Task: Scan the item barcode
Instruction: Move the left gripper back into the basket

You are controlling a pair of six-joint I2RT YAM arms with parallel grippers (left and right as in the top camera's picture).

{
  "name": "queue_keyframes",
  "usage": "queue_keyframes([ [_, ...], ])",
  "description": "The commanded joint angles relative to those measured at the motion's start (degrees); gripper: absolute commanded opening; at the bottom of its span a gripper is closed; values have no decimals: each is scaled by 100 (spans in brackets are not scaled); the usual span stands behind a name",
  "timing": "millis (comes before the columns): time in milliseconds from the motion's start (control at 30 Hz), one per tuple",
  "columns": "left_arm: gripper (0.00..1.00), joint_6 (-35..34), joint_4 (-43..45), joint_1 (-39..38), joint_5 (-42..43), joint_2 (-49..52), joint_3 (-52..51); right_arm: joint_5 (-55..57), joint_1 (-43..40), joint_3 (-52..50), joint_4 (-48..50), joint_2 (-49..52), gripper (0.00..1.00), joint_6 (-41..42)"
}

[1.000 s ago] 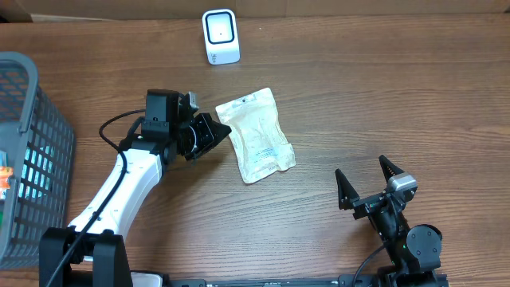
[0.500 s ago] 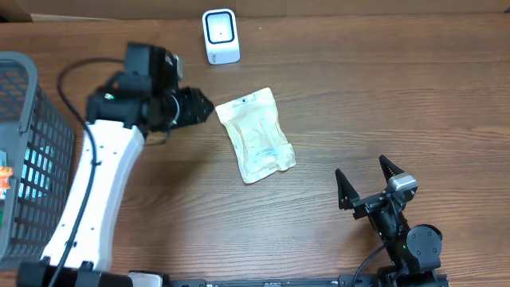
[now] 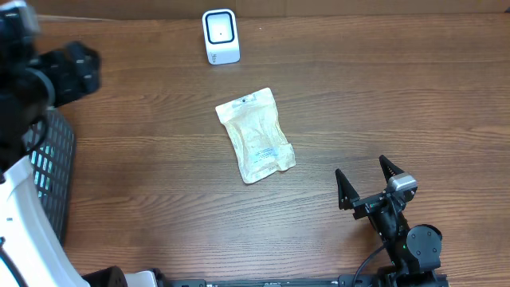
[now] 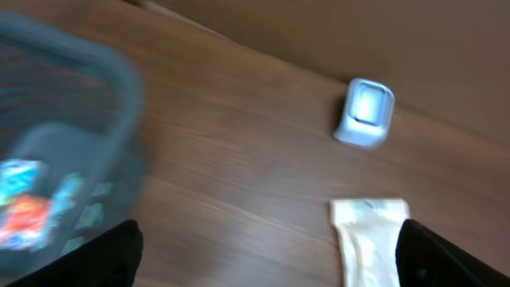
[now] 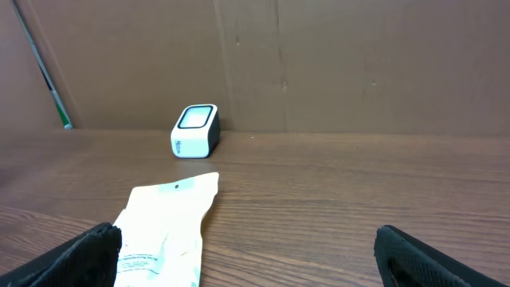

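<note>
Left end effector (image 4: 279,259) and right end effector (image 3: 360,166) gape; pouch (image 3: 255,135) lies diagonally, top toward scanner (image 3: 221,36).

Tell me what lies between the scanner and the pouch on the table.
Nothing: only bare wooden table separates the white scanner from the pouch, clearest in the overhead view; the right wrist view agrees.

Over on the left edge of the wooden bench (image 3: 374,96), a grey mesh basket (image 3: 56,163) is sitting with its open top facing up. Inside it, bright packets (image 4: 28,203) are showing through the blur, one orange-red, the others blue-green; what they are is not coming through. Along the far side, a brown cardboard wall (image 5: 358,64) is standing, and a thin gap is showing between its panels.
</note>
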Motion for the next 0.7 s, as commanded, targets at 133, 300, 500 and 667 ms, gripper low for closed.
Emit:
queue_keyframes([
  [133,93,273,-59,1746,-101,-17,286,-4,-17,-59,26,-39,100,15],
  [300,90,81,-205,2802,-42,118,236,-4,-17,-59,26,-39,100,13],
  [500,84,44,-146,3195,-35,518,-525,-4,-17,-59,26,-39,100,13],
  [667,84,57,341,3268,-17,949,-1276,-4,-17,-59,26,-39,100,15],
])
